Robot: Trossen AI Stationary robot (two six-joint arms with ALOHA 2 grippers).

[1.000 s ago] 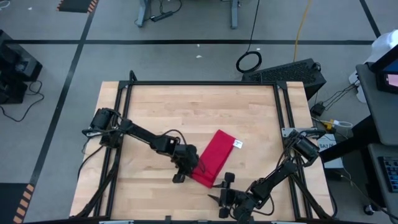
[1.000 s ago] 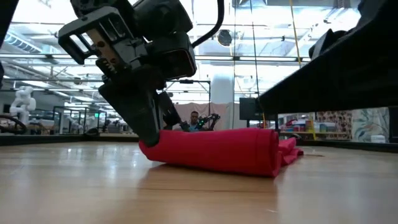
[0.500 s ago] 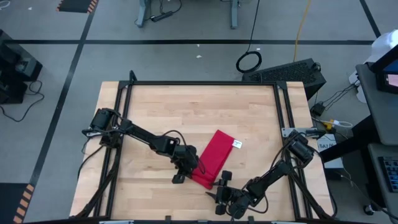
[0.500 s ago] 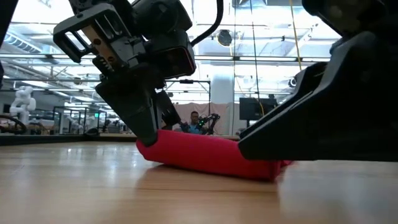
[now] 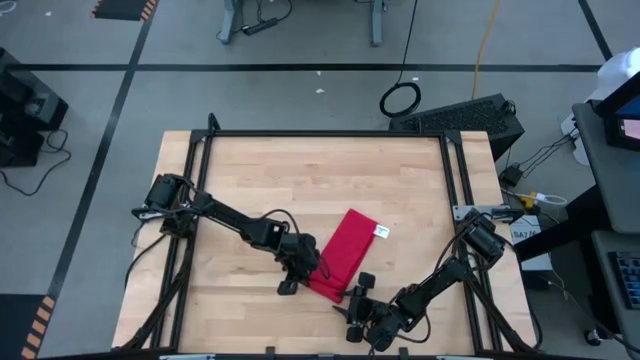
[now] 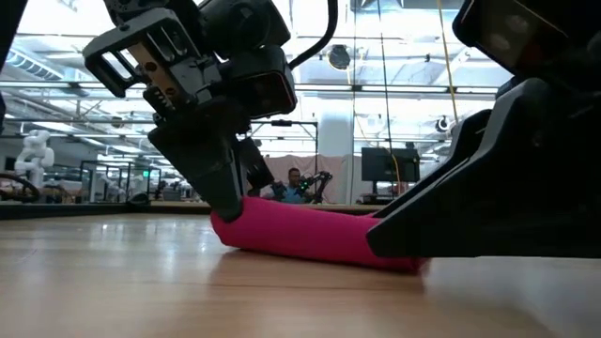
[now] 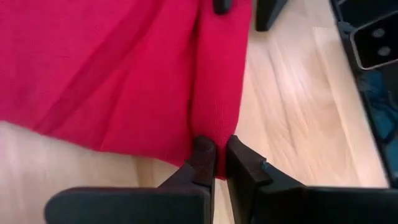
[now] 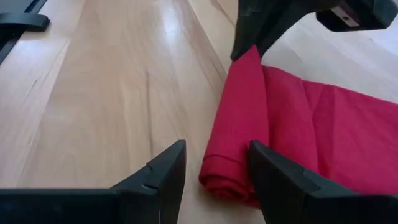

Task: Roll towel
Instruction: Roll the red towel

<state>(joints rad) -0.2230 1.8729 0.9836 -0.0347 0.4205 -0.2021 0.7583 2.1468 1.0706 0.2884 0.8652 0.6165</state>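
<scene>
A bright red towel [image 5: 345, 257] of soft, finely woven cloth lies on the pale wood-grain desk [image 5: 260, 170], toward its near edge and a little right of centre. It is an elongated strip lying at an angle, and its near end is wound into a plump, rounded roll [image 8: 233, 146] with smooth folds running along its length. A small white tag [image 5: 381, 232] shows at the flat far end. The left hand [image 7: 219, 158], with dark, matte, blocky fingers, is pinched tight on the left end of the roll, a ridge of red cloth squeezed in the narrow slit between the two tips. The right hand [image 8: 214, 165] sits low over the desk at the roll's other end, its two dark curved fingers spread apart with the rolled end just ahead of the gap, holding nothing. The black metal frame [image 5: 325, 133] of the rig borders the desk.
</scene>
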